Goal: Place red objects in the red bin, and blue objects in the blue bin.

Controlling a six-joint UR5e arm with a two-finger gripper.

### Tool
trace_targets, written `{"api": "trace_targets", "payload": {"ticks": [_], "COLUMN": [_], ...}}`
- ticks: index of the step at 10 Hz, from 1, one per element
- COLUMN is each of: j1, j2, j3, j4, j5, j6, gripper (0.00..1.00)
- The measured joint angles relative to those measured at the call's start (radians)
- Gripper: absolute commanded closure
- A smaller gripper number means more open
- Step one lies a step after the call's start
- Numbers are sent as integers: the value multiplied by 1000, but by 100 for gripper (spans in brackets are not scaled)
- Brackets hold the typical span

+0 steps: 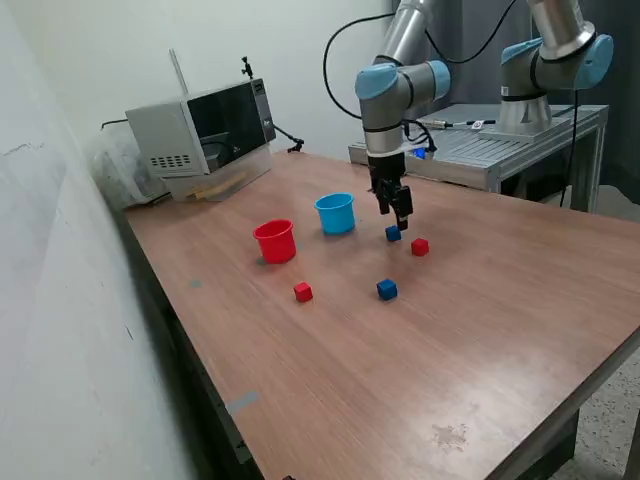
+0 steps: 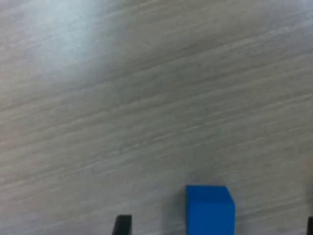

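Blue cube (image 1: 393, 233) sat on the desk (image 1: 480, 330) just beneath the gripper (image 1: 401, 222), its fingers spread.
Two blue cubes, two red cubes (image 1: 303, 291), one red cup (image 1: 275, 241), one blue cup (image 1: 336, 213).

This looks like a robotics lab. A wood-grain counter (image 1: 480, 330) stands against a bare white wall (image 1: 60, 300), and an industrial arm (image 1: 395, 90) with blue joint caps rises at its 12 o'clock edge. The arm (image 1: 550, 60) is mounted on a metal bench (image 1: 500, 150) toward 1 o'clock. A microwave oven (image 1: 205, 130) sits at 10 o'clock, cables trailing behind.
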Motion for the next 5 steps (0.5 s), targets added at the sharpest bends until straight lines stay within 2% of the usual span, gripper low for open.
{"api": "trace_targets", "payload": {"ticks": [4, 5], "j1": [-8, -11], "j2": [21, 24], "j3": [-11, -12], "j4": [0, -1], "j5": [0, 0], "j6": [-3, -4], "gripper": [0, 100]}}
